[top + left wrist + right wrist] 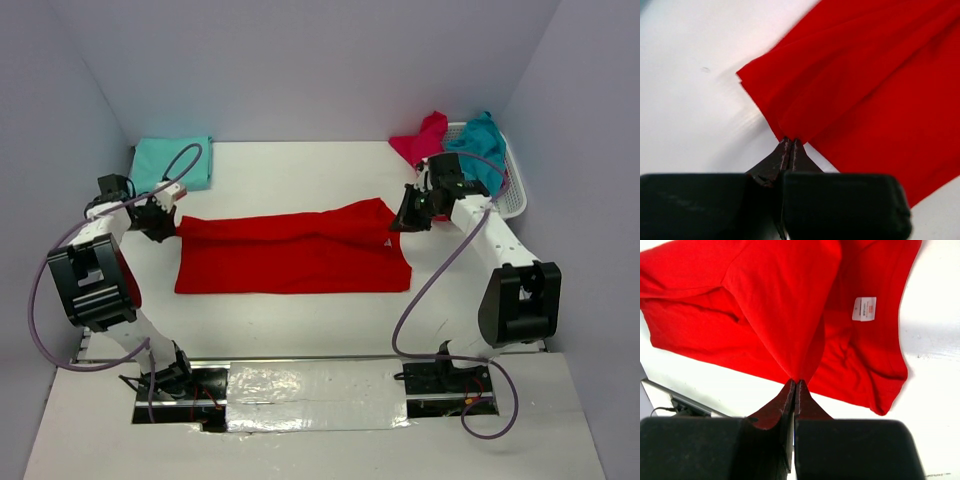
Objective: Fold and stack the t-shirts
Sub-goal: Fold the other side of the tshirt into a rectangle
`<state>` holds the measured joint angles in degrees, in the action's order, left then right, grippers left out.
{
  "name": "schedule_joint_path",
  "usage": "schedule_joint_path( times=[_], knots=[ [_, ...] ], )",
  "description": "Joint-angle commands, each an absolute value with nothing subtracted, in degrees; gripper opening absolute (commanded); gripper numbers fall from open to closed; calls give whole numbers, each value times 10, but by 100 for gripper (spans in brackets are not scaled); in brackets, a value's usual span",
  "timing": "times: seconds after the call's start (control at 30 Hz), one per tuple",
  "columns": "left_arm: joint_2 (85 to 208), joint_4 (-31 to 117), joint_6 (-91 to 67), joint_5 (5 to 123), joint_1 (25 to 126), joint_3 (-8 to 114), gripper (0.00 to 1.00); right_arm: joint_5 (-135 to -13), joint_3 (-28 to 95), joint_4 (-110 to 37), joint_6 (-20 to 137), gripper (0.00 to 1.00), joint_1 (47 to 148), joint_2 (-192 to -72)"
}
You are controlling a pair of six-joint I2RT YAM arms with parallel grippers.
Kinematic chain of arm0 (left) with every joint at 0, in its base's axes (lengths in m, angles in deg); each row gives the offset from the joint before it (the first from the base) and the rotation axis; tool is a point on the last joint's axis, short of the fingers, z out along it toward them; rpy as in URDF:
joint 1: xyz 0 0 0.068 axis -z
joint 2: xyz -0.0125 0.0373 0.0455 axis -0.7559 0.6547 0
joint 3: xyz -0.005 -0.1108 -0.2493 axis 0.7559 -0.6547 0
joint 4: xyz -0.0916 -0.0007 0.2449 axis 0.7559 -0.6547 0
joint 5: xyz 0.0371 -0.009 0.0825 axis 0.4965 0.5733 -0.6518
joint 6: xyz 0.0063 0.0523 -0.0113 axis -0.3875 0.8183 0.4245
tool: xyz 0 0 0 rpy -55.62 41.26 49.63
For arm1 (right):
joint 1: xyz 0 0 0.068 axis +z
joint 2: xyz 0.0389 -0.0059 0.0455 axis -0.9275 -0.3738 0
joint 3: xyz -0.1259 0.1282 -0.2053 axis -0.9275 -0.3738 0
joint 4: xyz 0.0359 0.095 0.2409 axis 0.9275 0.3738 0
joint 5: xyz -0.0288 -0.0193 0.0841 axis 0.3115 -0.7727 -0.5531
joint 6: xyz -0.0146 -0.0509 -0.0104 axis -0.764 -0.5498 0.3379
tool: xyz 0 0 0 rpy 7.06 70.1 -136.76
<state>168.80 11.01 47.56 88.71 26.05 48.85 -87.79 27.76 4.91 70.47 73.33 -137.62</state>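
A bright red t-shirt (290,252) lies stretched across the middle of the white table, folded lengthwise. My left gripper (170,222) is shut on its left edge; in the left wrist view the red t-shirt (875,80) fans out from my pinched left gripper (791,141). My right gripper (403,222) is shut on the shirt's upper right corner and lifts it a little; in the right wrist view the red t-shirt (780,305) rises to my right gripper (796,382), and a white label (864,308) shows. A folded teal t-shirt (172,163) lies at the back left.
A white mesh basket (512,190) stands at the back right with a teal t-shirt (484,143) in it and a pinkish-magenta t-shirt (421,138) hanging over its left rim. Grey walls close in the table on three sides.
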Motion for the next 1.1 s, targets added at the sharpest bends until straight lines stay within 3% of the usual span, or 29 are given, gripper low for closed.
schedule_joint_path(
  times=[0.0, 0.13, 0.17, 0.2, 0.23, 0.27, 0.3, 0.5, 0.67, 0.73, 0.77, 0.8, 0.87, 0.97, 1.07],
  knots=[
    [1666, 81, 520, 923, 261, 469, 0, -884, 263, 38, 702, 0, 734, -1358],
    [1670, 78, 535, 915, 261, 446, 0, -881, 251, 37, 697, 0, 734, -1356],
    [1672, 77, 536, 909, 261, 442, 8, -880, 249, 36, 697, 0, 733, -1360],
    [1674, 75, 537, 907, 260, 442, 45, -880, 248, 36, 697, 0, 734, -1362],
    [1679, 71, 537, 904, 261, 443, 58, -883, 249, 34, 697, 0, 734, -1364],
    [1680, 70, 534, 898, 260, 446, 90, -887, 256, 30, 697, 0, 734, -1371],
    [1680, 72, 533, 893, 261, 449, 99, -897, 262, 26, 700, 0, 734, -1376],
    [1677, 84, 454, 904, 265, 548, 99, -920, 404, 16, 716, 0, 737, -1475],
    [1666, 96, 402, 869, 363, 644, 97, -949, 506, 3, 749, 0, 737, -1591],
    [1661, 99, 393, 846, 440, 668, 81, -955, 522, -6, 762, 0, 736, -1627],
    [1666, 97, 384, 840, 465, 682, 69, -953, 536, -19, 769, 0, 736, -1637],
    [1684, 92, 371, 833, 488, 695, 46, -954, 543, -28, 783, 0, 736, -1647],
    [1701, 79, 370, 817, 570, 727, 27, -953, 566, -44, 805, 0, 736, -1675],
    [1736, 82, 381, 817, 659, 745, 20, -952, 602, -50, 818, 0, 736, -1715],
    [1773, 100, 399, 824, 738, 756, 26, -965, 616, -59, 828, 0, 736, -1744]
  ],
)
